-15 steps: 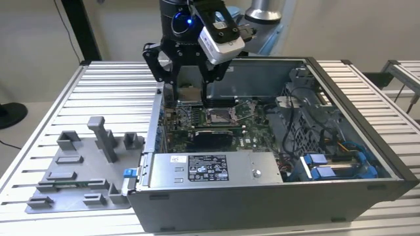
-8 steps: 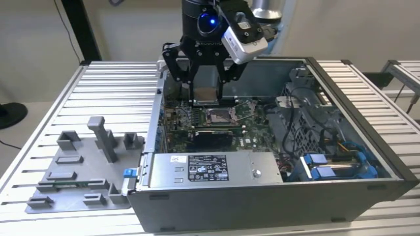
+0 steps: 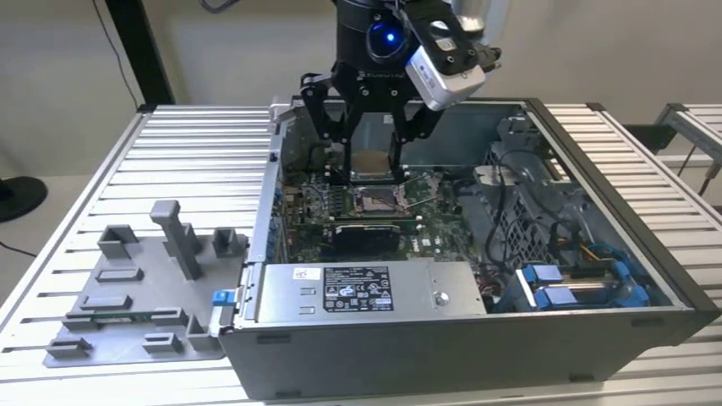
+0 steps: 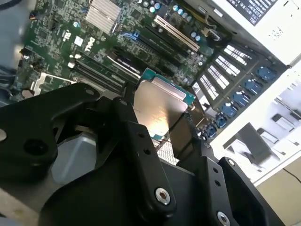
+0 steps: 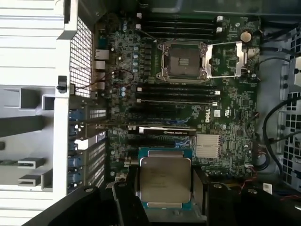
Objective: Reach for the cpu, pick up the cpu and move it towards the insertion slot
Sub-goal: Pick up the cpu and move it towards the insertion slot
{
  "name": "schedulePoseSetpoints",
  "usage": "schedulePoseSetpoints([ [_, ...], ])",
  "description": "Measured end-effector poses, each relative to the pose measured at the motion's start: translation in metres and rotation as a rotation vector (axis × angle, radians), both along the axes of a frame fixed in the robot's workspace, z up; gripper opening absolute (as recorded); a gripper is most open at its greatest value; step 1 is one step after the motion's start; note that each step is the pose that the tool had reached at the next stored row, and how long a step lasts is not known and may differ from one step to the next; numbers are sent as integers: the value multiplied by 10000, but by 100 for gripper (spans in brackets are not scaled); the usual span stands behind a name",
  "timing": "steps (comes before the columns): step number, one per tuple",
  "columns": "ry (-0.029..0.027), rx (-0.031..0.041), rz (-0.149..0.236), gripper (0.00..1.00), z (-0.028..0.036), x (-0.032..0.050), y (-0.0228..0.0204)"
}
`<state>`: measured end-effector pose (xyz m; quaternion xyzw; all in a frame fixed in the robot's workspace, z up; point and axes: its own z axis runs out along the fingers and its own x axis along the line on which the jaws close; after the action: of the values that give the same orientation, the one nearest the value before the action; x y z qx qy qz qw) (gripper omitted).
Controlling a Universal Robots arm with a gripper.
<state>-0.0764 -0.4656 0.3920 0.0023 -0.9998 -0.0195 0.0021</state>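
The cpu (image 5: 165, 181), a thin square chip with a silvery top and green edge, is held flat between my black fingers, so my gripper (image 5: 165, 188) is shut on it. The second wrist view shows the same chip (image 4: 157, 106) clamped between the finger pads. In the exterior view my gripper (image 3: 376, 165) hangs inside the open computer case, holding the cpu (image 3: 376, 163) just above the motherboard. The insertion slot (image 5: 182, 60), a silver-framed socket with a dark centre and its cover plate swung open, lies a short way from the chip. The slot (image 3: 377, 199) sits nearer the case's far wall than the gripper in the exterior view.
The open computer case (image 3: 587, 169) has walls around the board, cables and a fan at the exterior view's right, and a power supply (image 3: 361, 292) in front. A grey plastic tray (image 3: 135, 288) with posts lies on the slatted table at the exterior view's left.
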Motion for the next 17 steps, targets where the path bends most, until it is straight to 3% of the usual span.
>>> schedulePoseSetpoints([
  [5, 0, 0, -112, 0, -1, 99, -1],
  [17, 0, 0, -648, 0, -8, 244, 1],
])
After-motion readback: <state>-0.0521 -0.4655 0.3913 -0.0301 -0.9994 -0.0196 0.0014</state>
